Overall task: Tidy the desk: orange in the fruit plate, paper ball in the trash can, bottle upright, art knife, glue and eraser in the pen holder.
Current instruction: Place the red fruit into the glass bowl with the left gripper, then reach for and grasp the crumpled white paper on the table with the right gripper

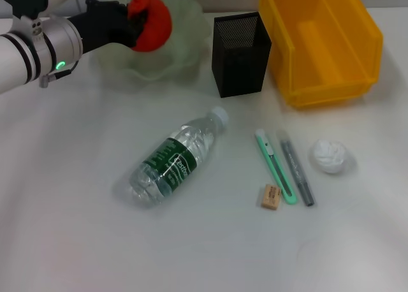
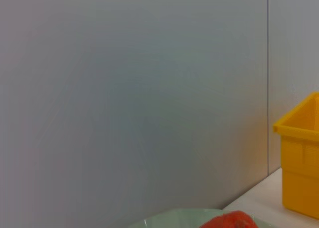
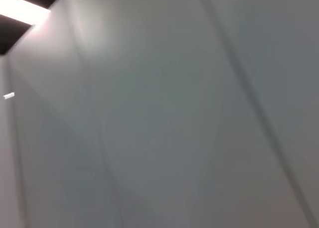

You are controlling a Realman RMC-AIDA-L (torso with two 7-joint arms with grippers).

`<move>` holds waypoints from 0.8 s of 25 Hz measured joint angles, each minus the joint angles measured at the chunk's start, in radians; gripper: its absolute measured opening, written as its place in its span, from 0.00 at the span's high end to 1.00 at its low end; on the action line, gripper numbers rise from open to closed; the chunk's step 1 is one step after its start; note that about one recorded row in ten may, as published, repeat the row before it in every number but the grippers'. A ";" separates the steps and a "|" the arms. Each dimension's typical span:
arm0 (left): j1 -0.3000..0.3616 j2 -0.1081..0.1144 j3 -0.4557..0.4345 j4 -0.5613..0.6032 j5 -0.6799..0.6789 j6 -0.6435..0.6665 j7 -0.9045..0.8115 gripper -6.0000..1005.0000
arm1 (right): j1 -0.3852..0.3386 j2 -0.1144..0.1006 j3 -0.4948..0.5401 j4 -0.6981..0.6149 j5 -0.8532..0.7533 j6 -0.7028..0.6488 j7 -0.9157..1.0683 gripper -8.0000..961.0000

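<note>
My left gripper is shut on the orange and holds it over the pale green fruit plate at the back left of the desk. The orange and the plate rim also show in the left wrist view. The bottle lies on its side mid-desk. The mint-green art knife, the grey glue and the tan eraser lie together to its right. The paper ball sits further right. The black mesh pen holder stands beside the yellow trash can. My right gripper is out of view.
The right wrist view holds only a plain wall and a ceiling light. The yellow trash can stands beyond the plate in the left wrist view, against a grey wall.
</note>
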 joint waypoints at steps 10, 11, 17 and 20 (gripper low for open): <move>0.015 -0.001 0.000 -0.006 -0.072 0.021 0.074 0.56 | 0.004 -0.001 -0.061 -0.529 -0.426 -0.143 0.489 0.21; 0.015 -0.001 0.000 -0.009 -0.076 0.021 0.083 0.51 | 0.004 0.002 -0.065 -0.581 -0.460 -0.151 0.541 0.21; 0.016 -0.001 0.000 -0.013 -0.080 0.021 0.091 0.26 | -0.001 0.011 -0.104 -0.947 -0.741 -0.167 0.955 0.21; 0.018 -0.001 0.000 -0.013 -0.083 0.022 0.091 0.23 | 0.006 0.013 -0.123 -1.030 -0.878 -0.154 1.102 0.21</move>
